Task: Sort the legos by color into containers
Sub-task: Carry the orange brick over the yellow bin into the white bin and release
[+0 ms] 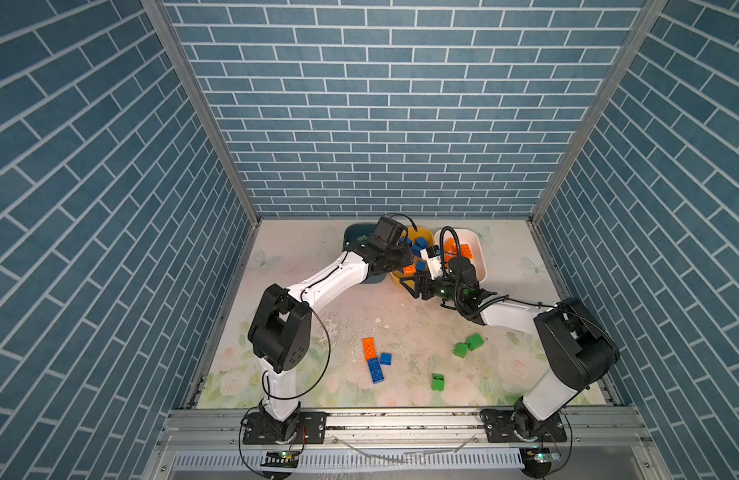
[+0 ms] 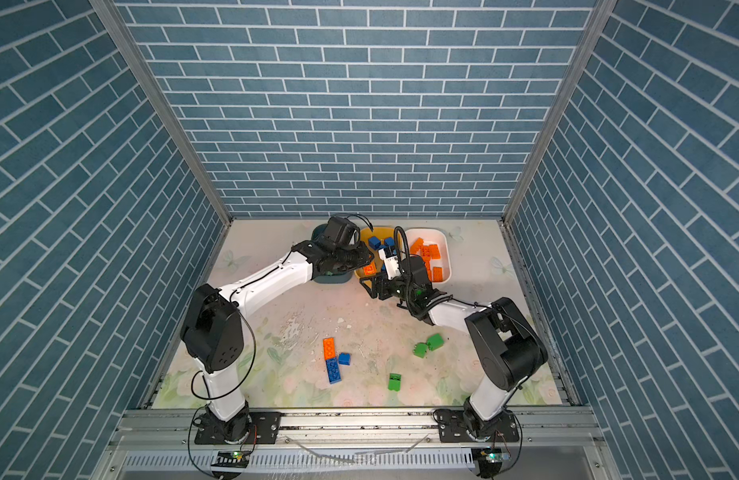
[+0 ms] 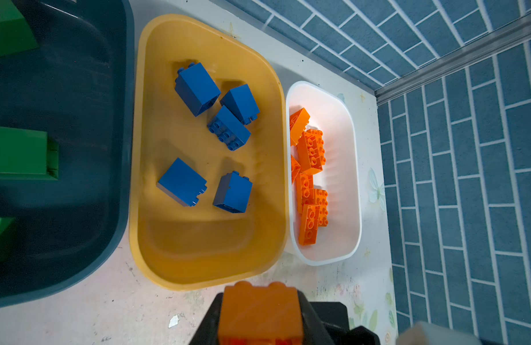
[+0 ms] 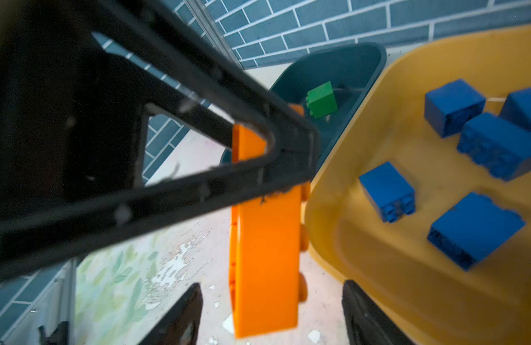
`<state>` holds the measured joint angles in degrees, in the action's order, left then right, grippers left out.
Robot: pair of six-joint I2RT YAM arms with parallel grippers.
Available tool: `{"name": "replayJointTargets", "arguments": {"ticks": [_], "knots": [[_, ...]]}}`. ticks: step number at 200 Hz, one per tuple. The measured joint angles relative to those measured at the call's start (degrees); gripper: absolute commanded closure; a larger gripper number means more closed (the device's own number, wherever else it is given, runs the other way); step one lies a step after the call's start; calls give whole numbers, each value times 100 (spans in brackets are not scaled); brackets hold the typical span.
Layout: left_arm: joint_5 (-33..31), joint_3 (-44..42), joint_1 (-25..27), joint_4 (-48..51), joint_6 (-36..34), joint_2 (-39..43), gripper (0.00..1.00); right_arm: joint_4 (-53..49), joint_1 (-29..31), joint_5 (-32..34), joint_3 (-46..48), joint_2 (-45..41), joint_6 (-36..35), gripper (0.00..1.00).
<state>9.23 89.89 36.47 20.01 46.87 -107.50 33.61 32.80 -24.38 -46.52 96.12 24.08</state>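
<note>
My left gripper (image 3: 259, 301) is shut on a long orange lego (image 3: 259, 310) and holds it upright just in front of the yellow container (image 3: 145, 149). In the right wrist view that lego (image 4: 267, 254) hangs between the tips of my right gripper (image 4: 271, 313), which is open with a gap on each side. In both top views the two grippers meet there (image 1: 407, 286). Blue legos (image 3: 195, 89) lie in the yellow container, orange ones (image 3: 310, 152) in the white container (image 3: 352, 149), and green ones (image 3: 19, 152) in the dark teal container (image 3: 79, 185).
Loose legos lie on the floral table toward the front: an orange one (image 1: 369, 348), two blue ones (image 1: 375, 370) and three green ones (image 1: 475, 341). The three containers stand side by side against the back wall. Tiled walls close in both sides.
</note>
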Motion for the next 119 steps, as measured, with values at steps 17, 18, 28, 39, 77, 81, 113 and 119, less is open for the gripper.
{"name": "replayJointTargets", "arguments": {"ticks": [17,18,28,39,77,81,113,119], "knots": [[37,-76,0,-83,61,0,71,310,0,83,-2,90,61,49],[39,-79,0,-87,63,0,71,330,0,85,-2,94,59,49],[70,-125,0,-105,101,0,71,461,0,125,-2,116,72,53],[96,-155,0,-116,129,0,71,573,0,151,-2,118,103,59],[212,-184,-20,-188,149,0,69,785,-46,120,-2,118,372,85],[236,-186,-26,-225,151,0,67,807,-68,111,-2,118,450,87],[332,-271,-22,-334,50,2,32,734,-81,260,-2,85,269,96],[348,-291,-15,-306,-24,2,23,634,-85,321,-2,59,203,97]]}}
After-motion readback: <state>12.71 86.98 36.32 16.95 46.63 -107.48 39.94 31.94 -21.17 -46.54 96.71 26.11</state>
